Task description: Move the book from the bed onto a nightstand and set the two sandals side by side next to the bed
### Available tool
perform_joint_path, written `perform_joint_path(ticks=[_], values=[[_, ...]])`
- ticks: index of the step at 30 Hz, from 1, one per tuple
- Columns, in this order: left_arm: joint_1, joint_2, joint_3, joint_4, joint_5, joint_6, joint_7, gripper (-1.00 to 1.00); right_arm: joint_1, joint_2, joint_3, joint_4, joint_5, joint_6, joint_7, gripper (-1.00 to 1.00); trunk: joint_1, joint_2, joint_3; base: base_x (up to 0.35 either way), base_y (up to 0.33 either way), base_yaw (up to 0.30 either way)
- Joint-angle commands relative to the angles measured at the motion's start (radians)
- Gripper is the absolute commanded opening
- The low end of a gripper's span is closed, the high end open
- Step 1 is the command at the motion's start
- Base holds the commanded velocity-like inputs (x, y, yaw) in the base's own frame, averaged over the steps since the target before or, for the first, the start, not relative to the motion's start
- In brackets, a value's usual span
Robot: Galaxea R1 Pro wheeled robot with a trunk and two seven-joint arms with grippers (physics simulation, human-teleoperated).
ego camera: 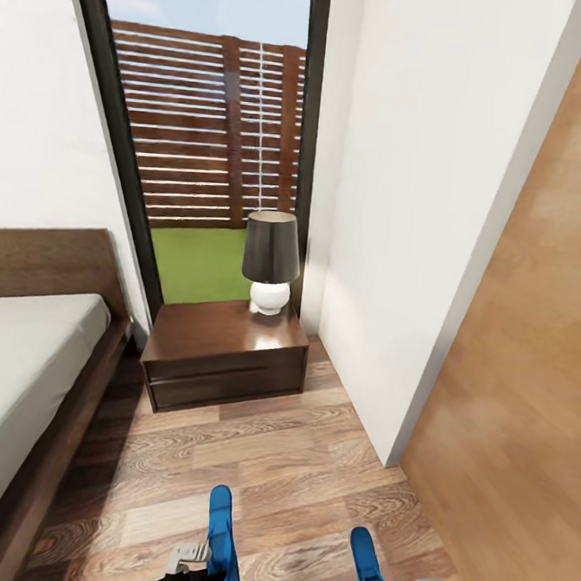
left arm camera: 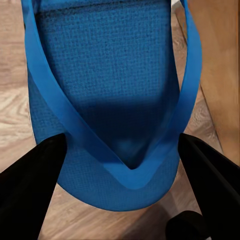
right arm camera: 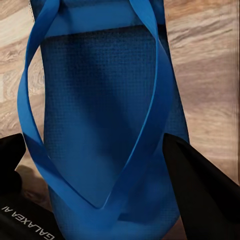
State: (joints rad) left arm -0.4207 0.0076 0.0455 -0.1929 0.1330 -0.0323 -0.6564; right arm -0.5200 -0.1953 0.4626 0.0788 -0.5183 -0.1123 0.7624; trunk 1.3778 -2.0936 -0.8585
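Each of my grippers holds one of the two blue sandals. In the head view the left sandal and the right sandal stand on edge low over the wood floor, about a forearm apart. My left gripper is shut on the toe end of its sandal, with black fingers at both sides. My right gripper is likewise shut on its sandal. The bed lies at the left. A dark nightstand stands ahead beside it. The book is out of view.
A lamp with a dark shade and white base stands on the nightstand's right rear corner. Behind it is a tall window showing a slatted fence. A white wall corner and a wooden panel close the right side.
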Motion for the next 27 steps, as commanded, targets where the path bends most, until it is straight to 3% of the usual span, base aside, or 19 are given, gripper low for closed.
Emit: perform_joint_path(ticks=[1, 17, 21, 27], values=[[0.000, 0.000, 0.004, 0.001, 0.000, -0.001, -0.005, -1.00, -0.002, 0.001, 0.008, 0.004, -0.006, -0.007, 0.005, -1.00, 0.000, 0.000, -0.001, 0.000, 0.000, -0.212], [0.000, -0.001, 0.004, 0.001, 0.001, 0.000, -0.005, -1.00, 0.001, 0.000, 0.008, 0.005, -0.007, -0.009, 0.005, -1.00, 0.000, 0.000, -0.001, 0.000, 0.000, -0.048], [0.000, -0.001, 0.005, 0.001, 0.002, 0.000, -0.004, -1.00, 0.001, 0.000, 0.007, 0.004, -0.025, -0.007, 0.003, -1.00, 0.000, 0.000, -0.001, 0.000, 0.000, -0.006], [0.000, 0.000, 0.005, 0.001, 0.002, 0.000, -0.003, -1.00, 0.001, 0.000, 0.007, 0.004, -0.028, -0.007, 0.003, -1.00, 0.000, 0.000, 0.000, 0.000, 0.000, -0.195]])
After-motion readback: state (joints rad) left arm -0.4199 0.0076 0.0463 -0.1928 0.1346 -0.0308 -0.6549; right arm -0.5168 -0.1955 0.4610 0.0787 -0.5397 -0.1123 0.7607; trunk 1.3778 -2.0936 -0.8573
